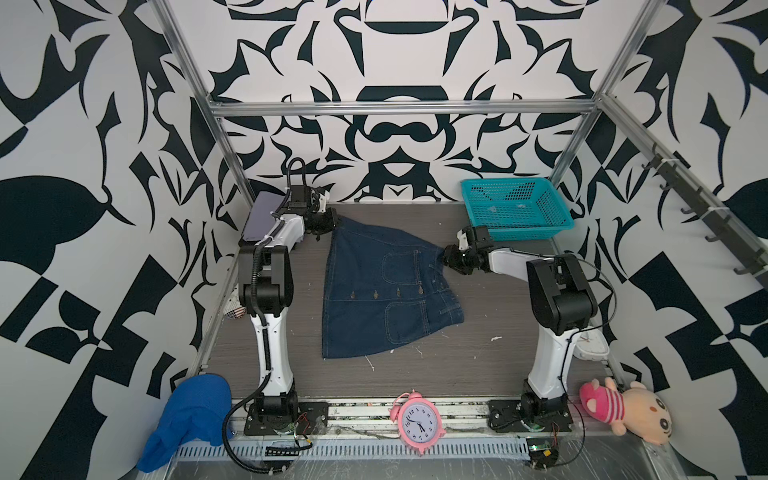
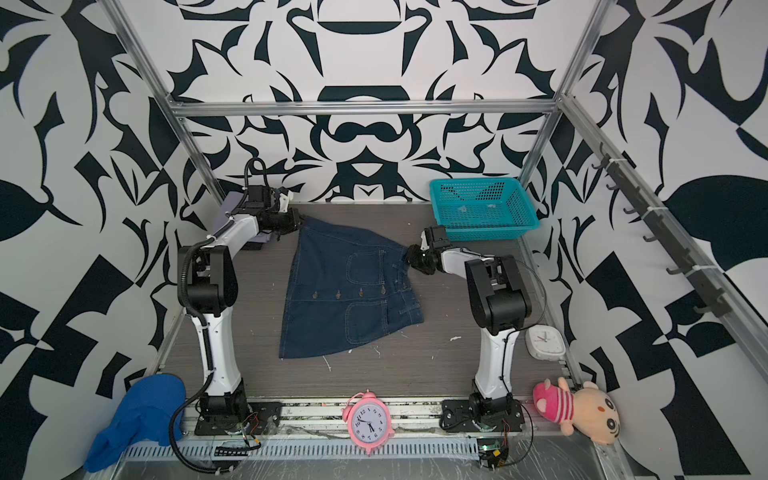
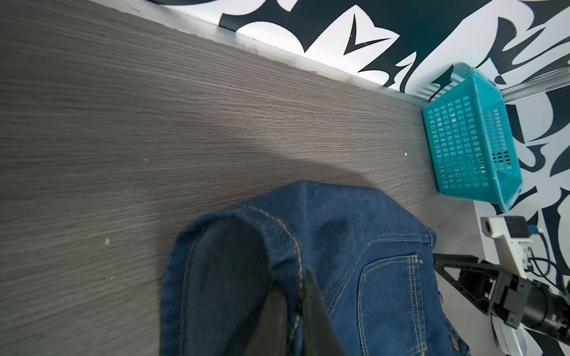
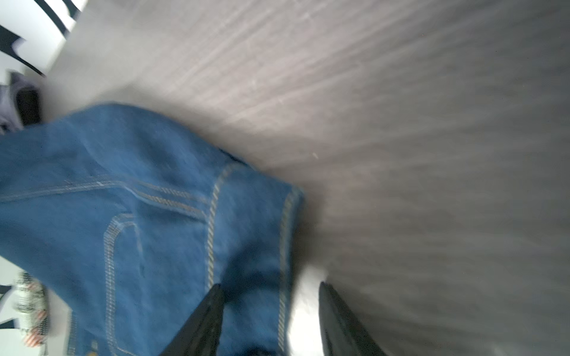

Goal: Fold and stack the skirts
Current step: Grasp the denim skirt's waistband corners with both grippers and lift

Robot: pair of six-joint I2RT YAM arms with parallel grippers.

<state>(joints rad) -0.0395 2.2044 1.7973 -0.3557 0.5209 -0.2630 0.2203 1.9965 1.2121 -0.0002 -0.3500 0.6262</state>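
Clearly, left gripper (image 3: pixel 293 283) clamps denim skirt (image 3: pixel 354 231); only right wrist view shows right gripper (image 4: pixel 270 286) parted astride it.

We look at a grey wood-grain table (image 1: pixel 436 365) shut in by walls (image 1: pixel 395 50) covered in bold black-and-white shapes. Aluminium frame bars (image 1: pixel 399 109) rise behind the table, and to its right a rail of dark hooks (image 1: pixel 706 210) lines the wall. The light is even.

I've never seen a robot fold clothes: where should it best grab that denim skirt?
By its two far corners, one arm from each side. The denim skirt lies mostly flat, so only edges offer a pinchable fold; the left gripper pinches the hem corner.
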